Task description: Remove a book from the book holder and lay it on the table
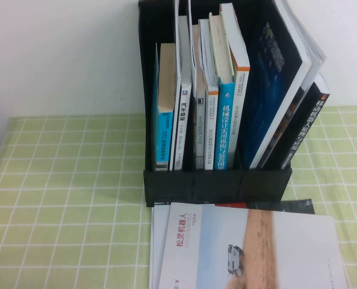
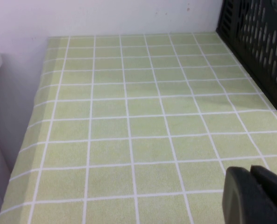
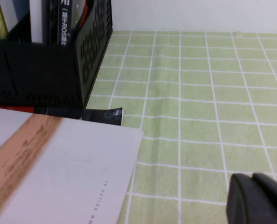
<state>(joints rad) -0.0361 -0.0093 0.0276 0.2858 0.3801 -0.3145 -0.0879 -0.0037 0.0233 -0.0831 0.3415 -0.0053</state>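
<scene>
Near edge: white book [image 1: 250, 253] flat on table [image 1: 64, 198], a black cover corner [image 3: 105, 114] peeking from under it. Left gripper [image 2: 255, 196] low over bare cloth at left, right gripper [image 3: 259, 198] at right; both hold nothing, opening cannot be told. Farther: holder [image 1: 217, 183], book [image 1: 301, 129] leaning in rightmost slot. Judged thin, floppy, slick; pinch near spine, top edge.

Soft, even light is washing the table [image 1: 64, 180]; the holder [image 1: 217, 183] is staying dark, and the wrist views are blurring close in.
</scene>
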